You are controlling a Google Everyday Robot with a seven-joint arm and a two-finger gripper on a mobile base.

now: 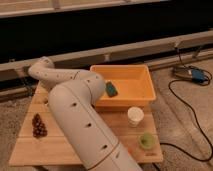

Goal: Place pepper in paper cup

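The off-white paper cup [135, 115] stands upright on the wooden table [115, 127], just in front of the orange bin. The green pepper does not show; it is hidden or out of view. My white arm [75, 110] rises from the bottom middle, bends at an elbow [42, 67] over the table's far left, and covers the middle of the table. My gripper is not in view; it lies somewhere behind the arm.
An orange bin [142, 75] at the back right holds a dark green sponge [111, 89]. A light-green cup [146, 140] stands near the front right corner. A dark bunch of grapes [38, 125] lies at the left. A black cable [187, 115] and a blue device [192, 75] lie on the floor at right.
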